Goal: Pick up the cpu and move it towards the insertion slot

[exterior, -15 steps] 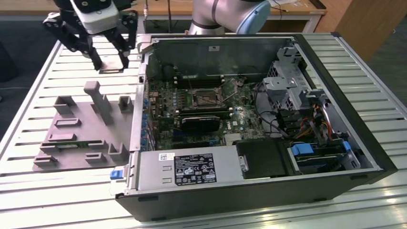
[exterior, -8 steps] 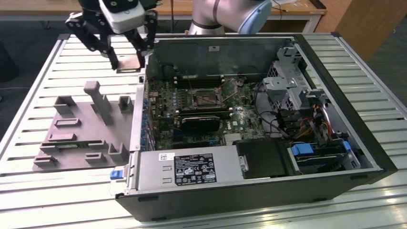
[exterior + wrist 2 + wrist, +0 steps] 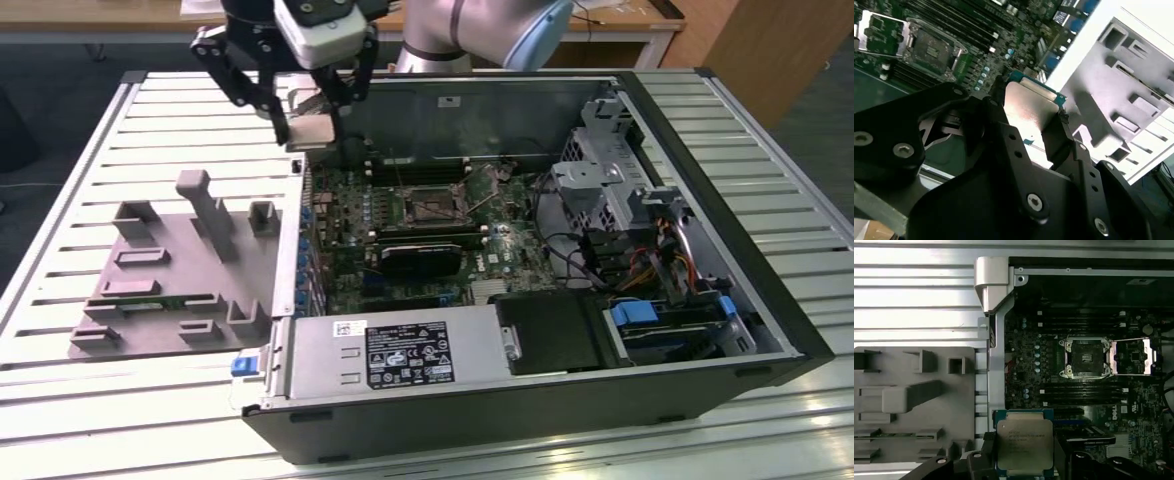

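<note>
Black fingers (image 3: 1061, 135) clamping the cpu (image 3: 1029, 110), insertion slot (image 3: 929, 50) open on the motherboard (image 3: 1004, 30) beyond

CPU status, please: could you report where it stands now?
Gripper shut on cpu, lifted. At the case's edge, short of insertion slot. Slot open, nothing in between.

- Bench (image 3: 107, 140): pale metal surface of long parallel slats, lying under everything in the exterior view and taking bright glare near its front edge; its slats are also showing in the first wrist view (image 3: 914, 295).
- Floor (image 3: 27, 75): dark, showing past the bench at the exterior view's left and at its right (image 3: 821, 130).
- Wooden desktop (image 3: 94, 15): light brown, running along the far side behind the bench.
- Second desk (image 3: 627, 25): wood top on a pale frame, standing at the far right.
- Wooden panel (image 3: 774, 50): tall, orange-brown, rising at the exterior view's upper right.
- Light: falling evenly from above, casting soft shadows.
</note>
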Robot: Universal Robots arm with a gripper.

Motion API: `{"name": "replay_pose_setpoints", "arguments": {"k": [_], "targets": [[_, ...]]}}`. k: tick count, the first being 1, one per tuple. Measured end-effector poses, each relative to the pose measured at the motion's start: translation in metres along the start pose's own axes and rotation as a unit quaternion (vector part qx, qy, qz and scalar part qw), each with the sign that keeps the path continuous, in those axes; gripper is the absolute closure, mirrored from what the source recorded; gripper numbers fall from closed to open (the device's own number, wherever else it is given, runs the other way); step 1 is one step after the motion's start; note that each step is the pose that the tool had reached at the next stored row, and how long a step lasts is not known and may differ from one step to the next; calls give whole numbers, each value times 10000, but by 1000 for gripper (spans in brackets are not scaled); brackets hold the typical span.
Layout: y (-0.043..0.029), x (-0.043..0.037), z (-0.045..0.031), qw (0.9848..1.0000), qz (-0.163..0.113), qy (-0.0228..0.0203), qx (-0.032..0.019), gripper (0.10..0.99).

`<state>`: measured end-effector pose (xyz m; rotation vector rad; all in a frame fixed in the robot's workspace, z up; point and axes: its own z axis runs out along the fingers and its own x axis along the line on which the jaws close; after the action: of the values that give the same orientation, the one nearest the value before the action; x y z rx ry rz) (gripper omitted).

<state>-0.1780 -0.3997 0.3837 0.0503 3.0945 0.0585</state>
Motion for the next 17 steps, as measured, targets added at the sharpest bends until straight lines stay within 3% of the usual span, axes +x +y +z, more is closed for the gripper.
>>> {"name": "replay_pose_setpoints", "arguments": {"k": [17], "targets": [[24, -770, 36, 10000, 1, 12, 0, 545]]}}
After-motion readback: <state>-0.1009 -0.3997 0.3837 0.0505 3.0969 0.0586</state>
